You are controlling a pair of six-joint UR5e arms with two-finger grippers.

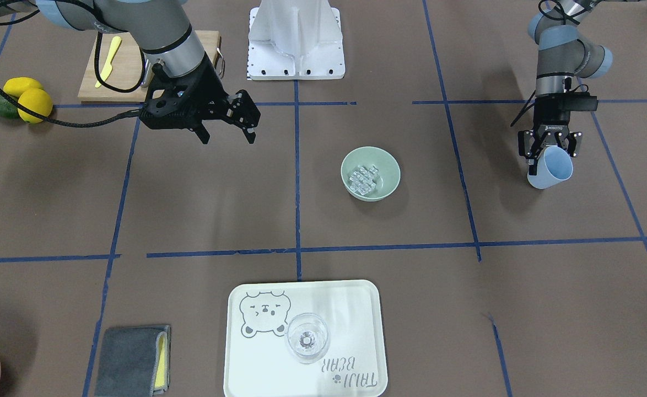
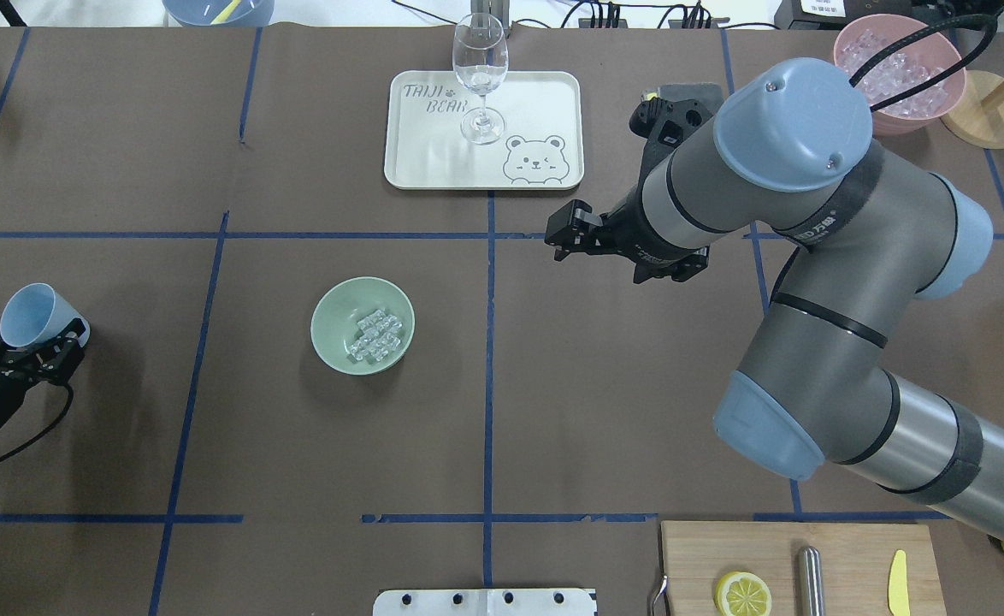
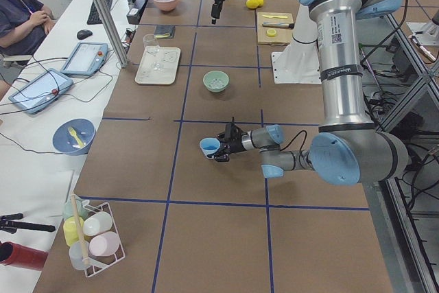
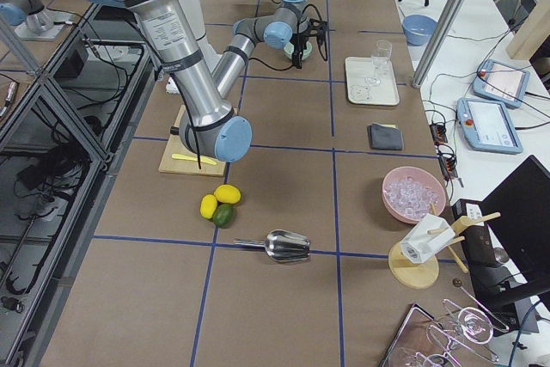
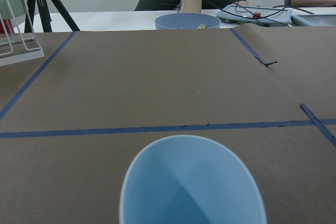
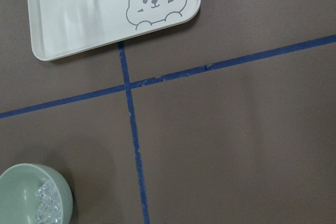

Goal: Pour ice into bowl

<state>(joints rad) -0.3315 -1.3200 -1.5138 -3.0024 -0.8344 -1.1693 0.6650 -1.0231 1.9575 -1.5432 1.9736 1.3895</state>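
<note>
Two wrist cameras are giving what the wide views cannot. The left wrist view is looking straight into the light blue cup (image 5: 191,182), and only smooth blue wall is showing inside it. The right wrist view is looking down on the desk (image 6: 236,145). It is catching the edge of the bowl (image 6: 21,182) with the ice (image 6: 46,205) in it, and a corner of the bear tray (image 6: 105,24).

The front-facing view is laying out the whole scene instead. The mint-green bowl (image 1: 391,168) is sitting upright near the middle of the desk, and the ice (image 1: 365,180) is lying in a loose cluster on its bottom. The tray (image 1: 356,309) is lying beyond it on the operators' side, carrying a wine glass (image 1: 307,337). The overhead view is showing the glass (image 2: 480,68) standing upright by its stem. That view is also showing a pink container (image 2: 900,73) of more cubes at the far right corner.

The left gripper (image 1: 550,154) is clamping the cup (image 1: 550,170) between its fingers, tilted, with its mouth turned away from the robot. It is holding the cup well apart from the bowl, on the robot's left. The right gripper (image 1: 228,135) is hanging over the desk with its fingers spread apart, gripping nothing and touching nothing, well clear of the bowl.
</note>
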